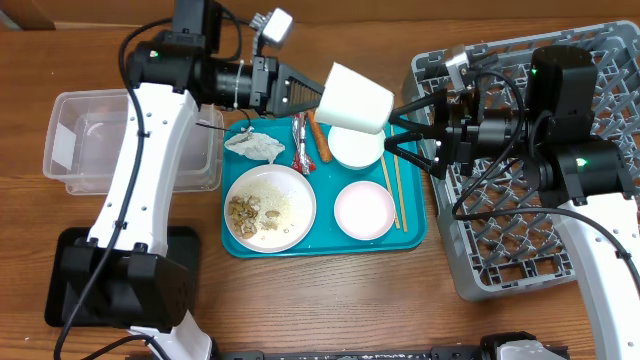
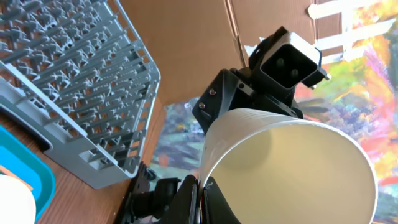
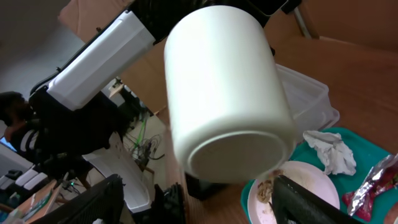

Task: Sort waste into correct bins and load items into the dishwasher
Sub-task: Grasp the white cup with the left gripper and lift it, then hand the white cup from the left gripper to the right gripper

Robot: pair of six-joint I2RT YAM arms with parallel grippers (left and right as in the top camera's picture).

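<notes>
here cup partly hides bowl

Brown wood-grain desk spans the overhead view; beyond the desk rises a plain brown cardboard panel, a bright multicoloured painted sheet beside it

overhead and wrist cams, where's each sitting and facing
overhead: above table, looking straight down on teal tray and dish rack; both arms show.
left wrist: on left arm, facing right past white cup toward right hand; own fingers low.
right wrist: on right arm, facing left at the cup's base; own fingers low.
shared: the cup, all views.
</notes>
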